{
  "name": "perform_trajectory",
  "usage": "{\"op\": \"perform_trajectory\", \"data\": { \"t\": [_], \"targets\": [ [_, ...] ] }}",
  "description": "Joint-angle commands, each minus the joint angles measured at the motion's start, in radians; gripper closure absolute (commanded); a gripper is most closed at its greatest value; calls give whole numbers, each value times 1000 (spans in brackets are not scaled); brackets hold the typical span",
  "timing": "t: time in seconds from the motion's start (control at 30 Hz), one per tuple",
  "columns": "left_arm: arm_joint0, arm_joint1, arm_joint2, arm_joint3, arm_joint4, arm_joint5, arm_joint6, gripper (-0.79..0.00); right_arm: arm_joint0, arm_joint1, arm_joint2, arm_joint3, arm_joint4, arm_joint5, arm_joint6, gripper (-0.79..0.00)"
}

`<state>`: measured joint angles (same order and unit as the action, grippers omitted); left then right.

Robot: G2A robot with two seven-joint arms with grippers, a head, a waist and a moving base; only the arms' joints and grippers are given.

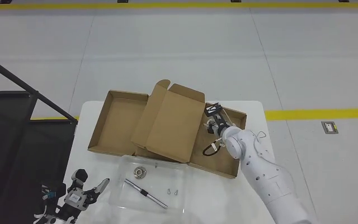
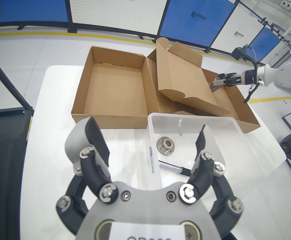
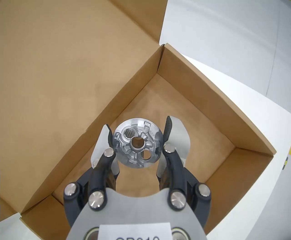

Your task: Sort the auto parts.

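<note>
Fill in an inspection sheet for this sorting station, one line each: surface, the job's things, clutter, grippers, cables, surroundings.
Surface: white table with rounded corners.
Job's things: two open cardboard boxes, left box and right box; clear tray holding a flanged hub, a rod and two small screws; metal disc with holes.
Clutter: nothing seen.
Grippers: right gripper shut on the metal disc above the right box; left gripper open, beside the clear tray.
Cables: black cable looped at the right wrist.
Surroundings: grey floor with a yellow line; blue and white panels.
</note>
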<state>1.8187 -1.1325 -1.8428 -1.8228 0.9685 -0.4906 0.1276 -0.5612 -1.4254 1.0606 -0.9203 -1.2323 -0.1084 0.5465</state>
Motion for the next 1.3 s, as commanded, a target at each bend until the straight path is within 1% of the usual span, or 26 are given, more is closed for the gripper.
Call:
{"op": "perform_trajectory", "data": {
  "t": [0.0,0.03,0.07,0.13,0.17,0.2,0.23,0.4,0.5,0.6,0.7,0.83,0.97,1.07,1.13,1.27],
  "targets": [
    [0,0,0,0,0,0,0,-785,9,-3,-6,20,-6,5,5,0],
    [0,0,0,0,0,0,0,-785,14,-5,-10,28,-9,14,9,-3],
    [0,0,0,0,0,0,0,-785,17,-7,-13,34,-6,16,8,-68],
    [0,0,0,0,0,0,0,-785,24,-10,-14,52,-1,25,7,-314],
    [0,0,0,0,0,0,0,-785,27,-12,-15,58,0,27,6,-499],
    [0,0,0,0,0,0,0,-785,29,-13,-15,65,1,28,6,-739],
    [0,0,0,0,0,0,0,-785,32,-13,-16,71,-1,30,10,-785],
    [0,0,0,0,0,0,0,-785,33,-14,-12,84,-3,33,7,-785],
    [0,0,0,0,0,0,0,-785,21,-10,-1,64,-10,37,-8,-785],
    [0,0,0,0,0,0,0,-785,-19,0,14,-20,-31,33,-30,-785],
    [0,0,0,0,0,0,0,-785,-95,16,37,-181,-62,2,-44,-785],
    [0,0,0,0,0,0,0,-785,-227,43,63,-457,-124,-96,-10,-785],
    [0,0,0,0,0,0,0,-785,-339,59,45,-687,-175,-215,35,-785],
    [0,0,0,0,0,0,0,-785,-394,64,-4,-797,-195,-304,58,-785],
    [0,0,0,0,0,0,0,-785,-412,64,-51,-845,-225,-353,81,-785],
    [0,0,0,0,0,0,0,-785,-429,61,-145,-888,-255,-445,105,-785]
  ]
}}
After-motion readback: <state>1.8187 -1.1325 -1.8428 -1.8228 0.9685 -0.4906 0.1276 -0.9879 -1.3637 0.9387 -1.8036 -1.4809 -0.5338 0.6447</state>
